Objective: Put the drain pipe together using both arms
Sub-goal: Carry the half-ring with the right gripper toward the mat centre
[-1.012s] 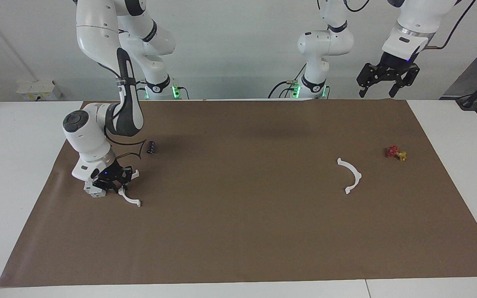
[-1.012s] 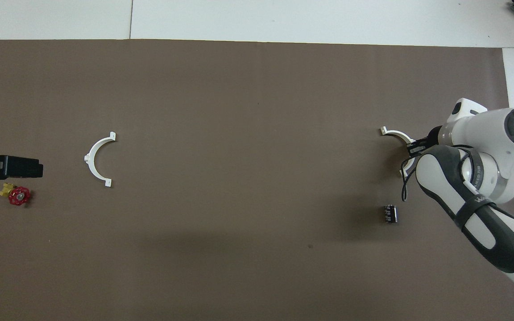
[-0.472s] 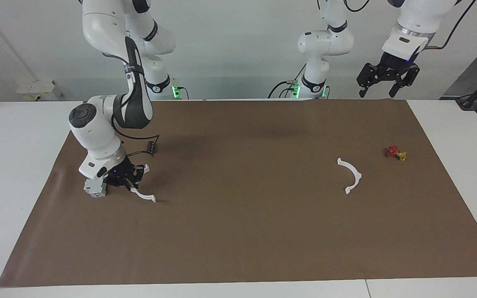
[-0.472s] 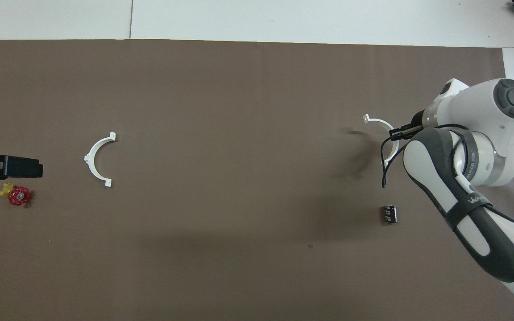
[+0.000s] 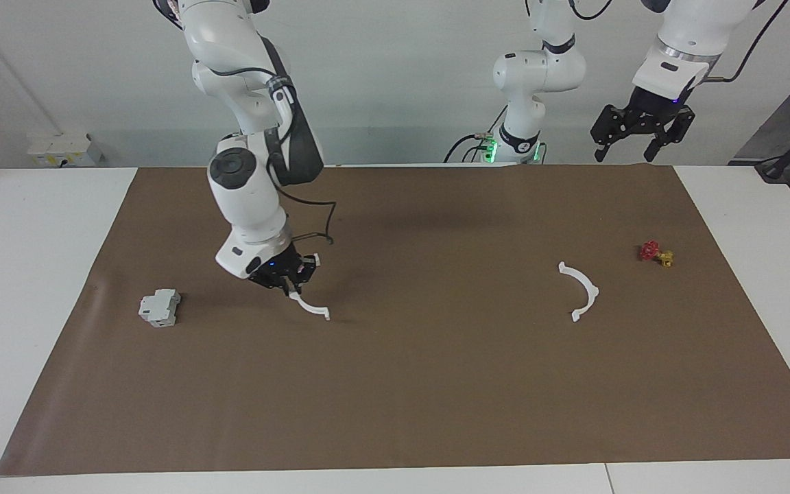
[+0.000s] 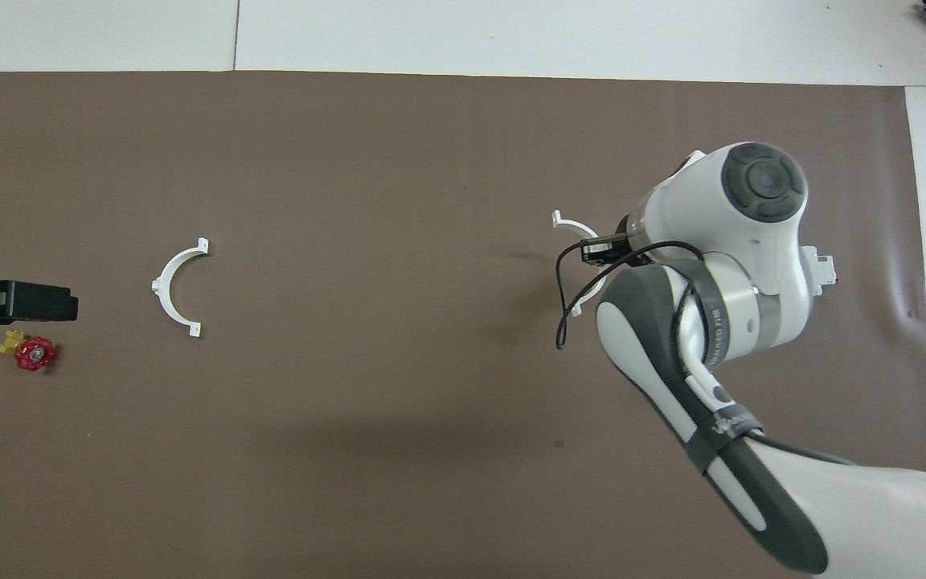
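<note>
The drain pipe is in two white half-ring arcs. One arc (image 5: 314, 307) (image 6: 566, 224) hangs just above the brown mat (image 5: 395, 384), with my right gripper (image 5: 290, 281) (image 6: 604, 248) shut on its middle. It is over the mat between the grey box and the table's middle. The other arc (image 5: 583, 288) (image 6: 174, 277) lies flat on the mat toward the left arm's end. My left gripper (image 5: 631, 147) (image 6: 11, 299) waits open, high over the mat's edge at that end, holding nothing.
A grey-white blocky box (image 5: 160, 307) (image 6: 821, 265) stands on the mat toward the right arm's end, partly covered by the arm in the overhead view. A small red and yellow valve (image 5: 655, 254) (image 6: 29, 351) sits beside the lying arc, under the left gripper.
My right gripper has lifted the arc from beside the grey box and carried it toward the table's middle. The left arm and the other arc have not moved.
</note>
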Robot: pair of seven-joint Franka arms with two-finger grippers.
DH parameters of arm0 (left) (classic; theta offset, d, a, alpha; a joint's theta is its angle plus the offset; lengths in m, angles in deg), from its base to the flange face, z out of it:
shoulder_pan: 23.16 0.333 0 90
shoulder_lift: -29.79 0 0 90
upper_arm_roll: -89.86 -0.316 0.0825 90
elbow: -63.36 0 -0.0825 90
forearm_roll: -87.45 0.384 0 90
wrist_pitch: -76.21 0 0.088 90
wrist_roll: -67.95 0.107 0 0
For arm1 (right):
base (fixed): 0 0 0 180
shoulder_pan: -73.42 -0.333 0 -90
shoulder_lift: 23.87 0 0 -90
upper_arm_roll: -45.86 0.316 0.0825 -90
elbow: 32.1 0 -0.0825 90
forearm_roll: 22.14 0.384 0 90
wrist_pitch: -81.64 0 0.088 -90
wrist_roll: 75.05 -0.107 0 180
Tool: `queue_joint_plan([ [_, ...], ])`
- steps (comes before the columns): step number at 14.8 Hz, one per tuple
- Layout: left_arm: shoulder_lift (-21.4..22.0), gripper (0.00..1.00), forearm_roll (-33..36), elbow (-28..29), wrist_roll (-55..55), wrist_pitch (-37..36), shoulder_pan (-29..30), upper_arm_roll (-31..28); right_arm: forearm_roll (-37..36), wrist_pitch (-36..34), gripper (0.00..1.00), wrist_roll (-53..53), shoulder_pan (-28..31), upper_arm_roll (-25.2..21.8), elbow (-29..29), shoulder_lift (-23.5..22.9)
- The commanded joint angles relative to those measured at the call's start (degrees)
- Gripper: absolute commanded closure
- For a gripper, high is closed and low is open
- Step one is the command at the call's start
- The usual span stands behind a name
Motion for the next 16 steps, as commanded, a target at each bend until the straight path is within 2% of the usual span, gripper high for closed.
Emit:
queue_joint_plan([
  [1, 1.1, 0.00, -0.9, 1.2, 0.6, 0.0, -0.1, -0.3, -1.5, 2.5, 1.00, -14.5, -5.5, -0.2, -0.2, -1.1],
  [6, 1.2, 0.00, -0.9, 1.2, 0.6, 0.1, -0.1, -0.3, -4.8, 4.9, 1.00, -24.7, -12.4, -0.2, -0.1, -4.6],
  [8, 1.2, 0.00, -0.9, 1.2, 0.6, 0.1, -0.1, -0.3, -7.5, 7.1, 1.00, -25.3, -13.3, -0.1, 0.8, -5.7],
  [11, 1.2, 0.00, -0.9, 1.2, 0.6, 0.1, -0.1, -0.3, -7.8, 10.3, 1.00, -25.3, -14.7, -0.1, 0.8, -8.0],
  [16, 1.2, 0.00, -0.9, 1.2, 0.6, 0.1, -0.1, -0.3, -7.7, 13.3, 1.00, -25.4, -15.3, -0.1, 0.6, -9.0],
])
